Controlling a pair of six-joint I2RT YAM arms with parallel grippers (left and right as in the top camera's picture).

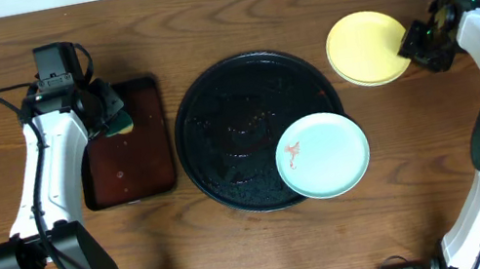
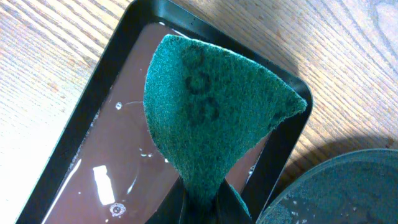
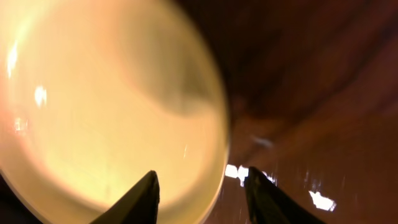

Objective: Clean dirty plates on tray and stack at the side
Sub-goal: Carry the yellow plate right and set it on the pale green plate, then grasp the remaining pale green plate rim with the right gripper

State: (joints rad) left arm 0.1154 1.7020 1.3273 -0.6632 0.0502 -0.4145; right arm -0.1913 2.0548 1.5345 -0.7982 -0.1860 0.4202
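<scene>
Wood-grain table [image 1: 262, 259] carries the black tray [image 1: 225, 107], with a smeared mint plate [image 1: 323, 154] at its 4 o'clock rim, uncleaned. Off-tray at 2 o'clock, the yellow plate [image 1: 365, 48] apparently begins the stack, and the right gripper [image 3: 200, 190] is parted astride its rim. Over the wet brown tray [image 2: 93, 143], the left gripper [image 2: 202, 208] pinches the green sponge [image 2: 211, 106], likely to rewet it.

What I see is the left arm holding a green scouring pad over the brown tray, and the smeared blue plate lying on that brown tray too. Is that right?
Not quite. The overhead view shows the blue plate lying on the round black tray, overlapping its rim on the right arm's side. The left gripper does hold the green pad over the brown tray.
</scene>
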